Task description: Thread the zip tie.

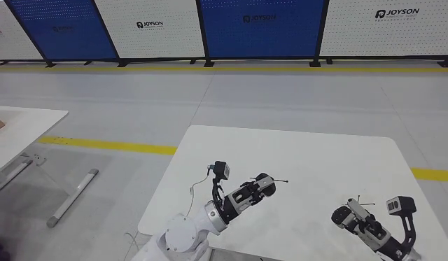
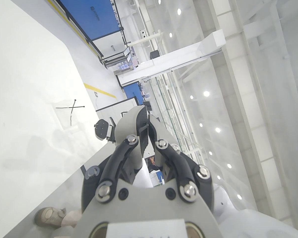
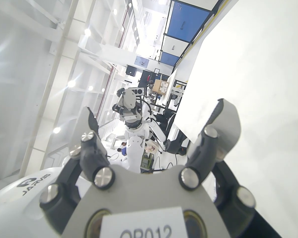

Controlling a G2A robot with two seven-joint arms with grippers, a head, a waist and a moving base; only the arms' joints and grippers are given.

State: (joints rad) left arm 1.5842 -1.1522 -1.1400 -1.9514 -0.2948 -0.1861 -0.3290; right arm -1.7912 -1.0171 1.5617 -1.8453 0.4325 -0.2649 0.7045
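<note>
My left gripper (image 1: 267,183) hovers over the middle of the white table (image 1: 294,149). Its fingers (image 2: 139,125) are pressed together, shut. A thin black zip tie (image 1: 280,182) sticks out sideways from their tips, head at the far end. Two more black zip ties (image 2: 72,107) lie crossed on the table close to my right gripper (image 1: 341,215). In the top view they are short dark lines (image 1: 362,202) just beyond that gripper. The right gripper (image 3: 156,115) is open, with nothing between its fingers (image 3: 222,115).
The table's near edge runs right beside both arms. Its far half is bare white surface. A second white table (image 1: 21,128) stands off to the left across the floor. Blue and white panels (image 1: 259,16) line the back.
</note>
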